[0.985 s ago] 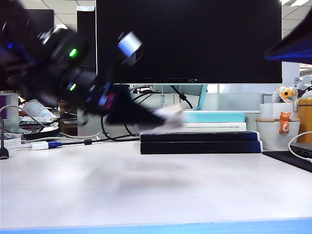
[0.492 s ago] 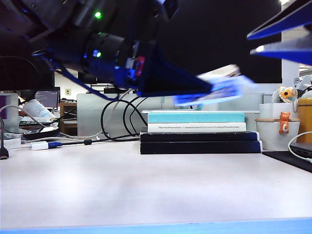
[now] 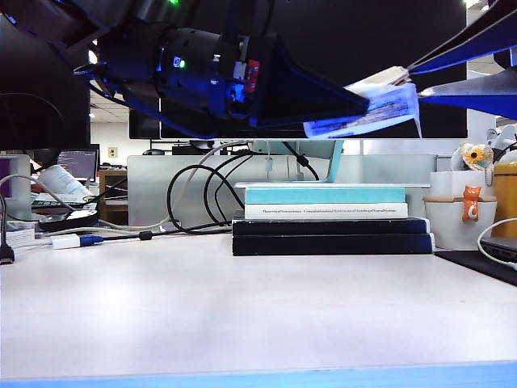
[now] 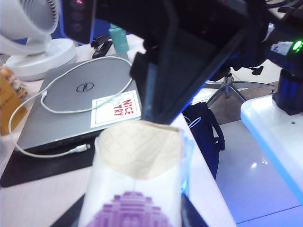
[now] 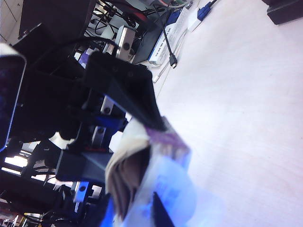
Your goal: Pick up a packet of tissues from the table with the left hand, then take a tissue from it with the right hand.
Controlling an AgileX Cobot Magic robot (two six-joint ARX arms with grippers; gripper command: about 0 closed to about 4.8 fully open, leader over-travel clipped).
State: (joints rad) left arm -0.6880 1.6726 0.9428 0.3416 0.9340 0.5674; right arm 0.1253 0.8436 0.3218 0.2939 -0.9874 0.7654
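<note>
The left end effector point(image 3: 367, 109) hangs high over the tabletop point(image 3: 242, 299), well above the stack of books point(image 3: 331, 218), and is clamped on the packet of tissues point(image 3: 367, 117). Its black wedge-shaped fingers point(image 3: 307, 97) run in from the left arm, whose green and blue lights glow near the wrist, and pinch the near end of the packet, so the packet juts out beyond the fingertips, clear of the tabletop and tilted a little upward toward the right side of the exterior view.

In the left wrist view the packet point(image 4: 135, 189) shows its purple patch, and at its open far end a cream-white tissue point(image 4: 139, 146) stands partly out of the wrap.

The right end effector point(image 3: 420, 79) reaches in from the upper right, also well above the stack of books. Its two long dark bluish fingers point(image 3: 464, 40) are parted: one lies over the top of the packet's free end, the other just past its lower corner, so the end of the packet with the protruding tissue sits at the mouth of the gap. Whether either fingertip already touches the tissue cannot be told. In the right wrist view the packet point(image 5: 161, 189) fills the foreground with the tissue's folded layers point(image 5: 125, 175) visible at its open end, and the left end effector's black finger point(image 5: 128, 94) presses on the purple side.
</note>
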